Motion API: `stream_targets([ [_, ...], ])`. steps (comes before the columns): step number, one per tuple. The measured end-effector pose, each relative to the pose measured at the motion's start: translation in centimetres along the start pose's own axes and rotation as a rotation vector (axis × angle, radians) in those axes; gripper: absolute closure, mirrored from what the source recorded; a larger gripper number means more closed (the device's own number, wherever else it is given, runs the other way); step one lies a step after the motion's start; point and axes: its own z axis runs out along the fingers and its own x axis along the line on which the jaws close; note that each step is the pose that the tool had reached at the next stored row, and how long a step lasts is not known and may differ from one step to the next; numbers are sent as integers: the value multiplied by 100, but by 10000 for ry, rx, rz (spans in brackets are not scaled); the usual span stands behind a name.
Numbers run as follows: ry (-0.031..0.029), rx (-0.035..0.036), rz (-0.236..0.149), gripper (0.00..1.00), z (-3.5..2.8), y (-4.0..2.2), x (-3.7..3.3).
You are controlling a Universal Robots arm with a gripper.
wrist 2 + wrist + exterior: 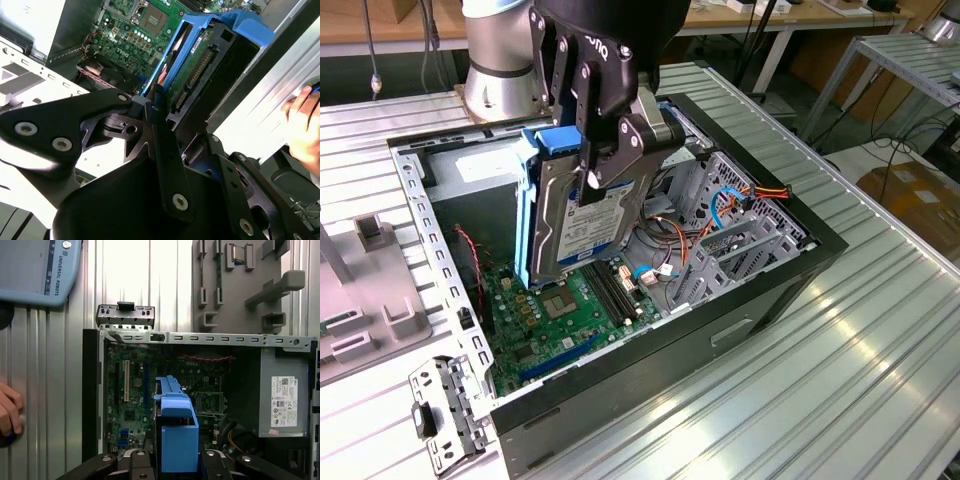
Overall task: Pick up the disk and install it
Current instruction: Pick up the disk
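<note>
Disk (592,218) clamped in gripper (607,166).
Hangs nearly upright, long side vertical, over motherboard (535,325) inside open case (720,330).

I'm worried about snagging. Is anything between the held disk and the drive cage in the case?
Likely yes. The gripper holds the disk upright above the motherboard; loose orange and blue cables lie between it and the metal drive cage toward the exterior view's right and might catch.
</note>
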Motion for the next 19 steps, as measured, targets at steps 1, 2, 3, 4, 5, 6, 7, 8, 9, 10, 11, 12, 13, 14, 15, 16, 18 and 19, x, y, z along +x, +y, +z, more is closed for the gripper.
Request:
stream_targets([
  [1,0,0,0,64,0,-4,7],
  [2,0,0,-1,64,0,-14,22],
  [3,0,-1,-1,64,0,-22,33],
  [4,0,-1,-2,64,0,-28,41],
  [5,-1,-1,-2,64,0,-33,51],
  [6,0,-1,-2,64,0,-39,64],
  [7,0,-1,-2,64,0,-45,74],
  [8,1,-2,-3,64,0,-51,86],
  [9,1,-2,-3,64,-1,-56,94],
  [10,0,-2,-4,64,0,-61,105],
  [11,0,-2,-4,64,0,-71,123],
  [12,-1,-2,-4,64,0,-76,132],
  [13,0,-2,-4,64,-1,-81,140],
  [14,0,-2,-4,64,0,-86,151],
  [15,-1,-3,-5,64,0,-91,160],
  [16,0,-3,-5,64,0,-94,170],
  [18,0,-4,-4,64,0,-110,200],
  [19,0,-5,-6,64,1,-123,214],
])
